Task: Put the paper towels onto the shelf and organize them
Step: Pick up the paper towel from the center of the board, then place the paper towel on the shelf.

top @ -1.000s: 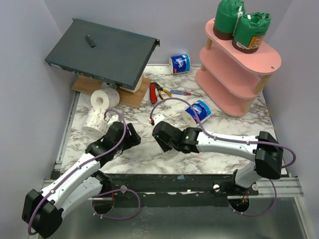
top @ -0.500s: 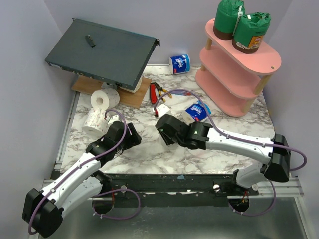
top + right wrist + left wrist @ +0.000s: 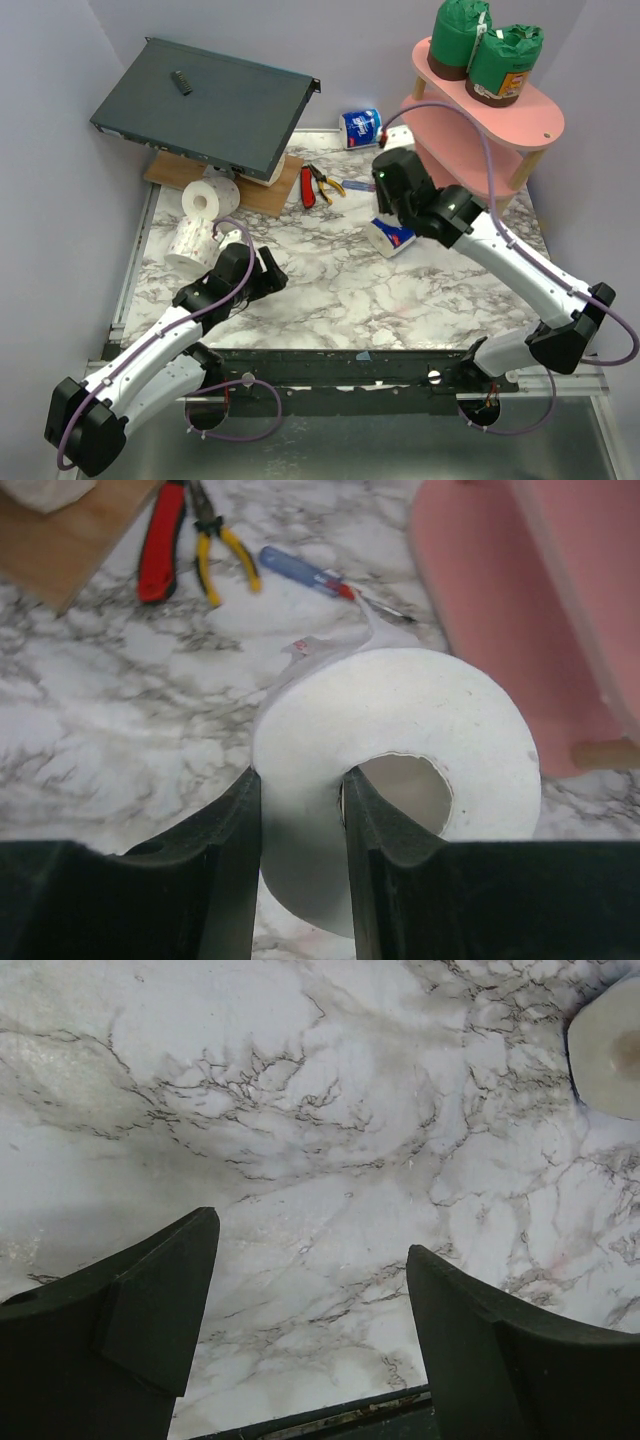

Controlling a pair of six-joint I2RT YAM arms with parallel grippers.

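1. Pink three-tier shelf (image 3: pixel 540 118) at the far right corner of the marble bench (image 3: pixel 330 290), with two green-wrapped rolls (image 3: pixel 458 38) upright and side by side on its top board.
2. Right tool (image 3: pixel 300 780) clamped on a white roll (image 3: pixel 392 237): one finger (image 3: pixel 235 860) against the outer side, the other reaching into the core hole, the roll's wall pinched between them.
3. Seen from above, that roll in front of the shelf, lifted well clear of the bench.
4. Beyond the roll in the right wrist view: red-handled pliers (image 3: pixel 160 540), yellow-handled pliers (image 3: pixel 225 545) and a blue-handled screwdriver (image 3: pixel 300 572) lying on the marble, the shelf's pink boards close at the right.
5. Left tool (image 3: pixel 312 1250) spread wide, nothing between its fingers, over bare marble near the front left of the bench.
6. Bare white rolls (image 3: pixel 190 240), two of them, just beyond the left tool by the bench's left edge: one on its side, the other behind it with its cardboard core facing up and forward.
7. One blue-and-white roll (image 3: pixel 361 128) on its side by the back wall, between the dark grey metal box (image 3: pixel 205 105) and the shelf.
8. Box tilted, its lower edge over a wooden board (image 3: pixel 275 195).
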